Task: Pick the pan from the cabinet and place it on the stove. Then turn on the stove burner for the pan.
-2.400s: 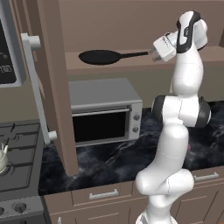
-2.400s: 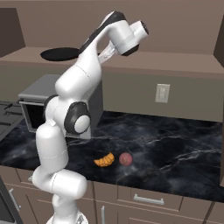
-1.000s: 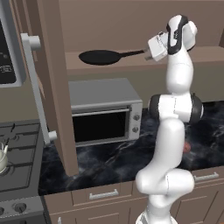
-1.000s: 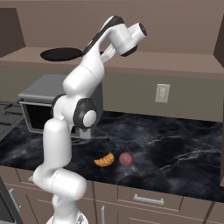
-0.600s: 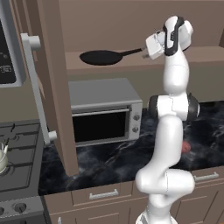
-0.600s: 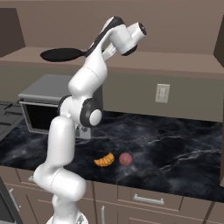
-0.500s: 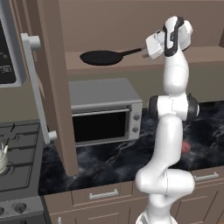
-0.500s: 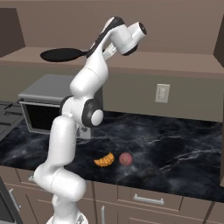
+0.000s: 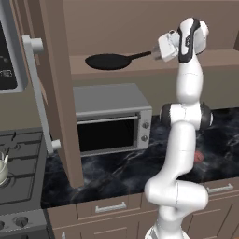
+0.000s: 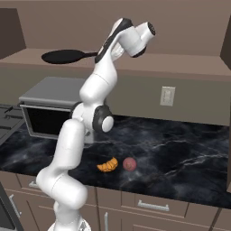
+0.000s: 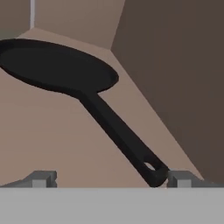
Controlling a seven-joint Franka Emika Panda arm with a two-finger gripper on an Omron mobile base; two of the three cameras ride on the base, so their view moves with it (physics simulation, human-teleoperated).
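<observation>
The black pan (image 9: 109,61) lies flat on the shelf of the open cabinet (image 9: 56,93), its long handle pointing right. My gripper (image 9: 157,52) hovers at the tip of that handle. In the hand view the gripper (image 11: 111,179) is open, and the handle end (image 11: 151,168) lies just inside the right fingertip (image 11: 180,178), with nothing clamped. The pan (image 10: 63,56) also shows on the shelf in the right base view. The stove (image 9: 18,158) sits low at the left, its knobs (image 9: 18,223) along the front.
A silver toaster oven (image 9: 112,121) stands on the dark counter under the shelf. The open cabinet door's bar handle (image 9: 39,93) juts out at the left. A small white kettle (image 9: 2,168) rests on the stove. An orange pastry (image 10: 107,165) and a red ball (image 10: 129,164) lie on the counter.
The hand has crept left along the shelf toward the end of the pan's handle. The pan has swivelled slightly and the fingers have stayed wide apart.
</observation>
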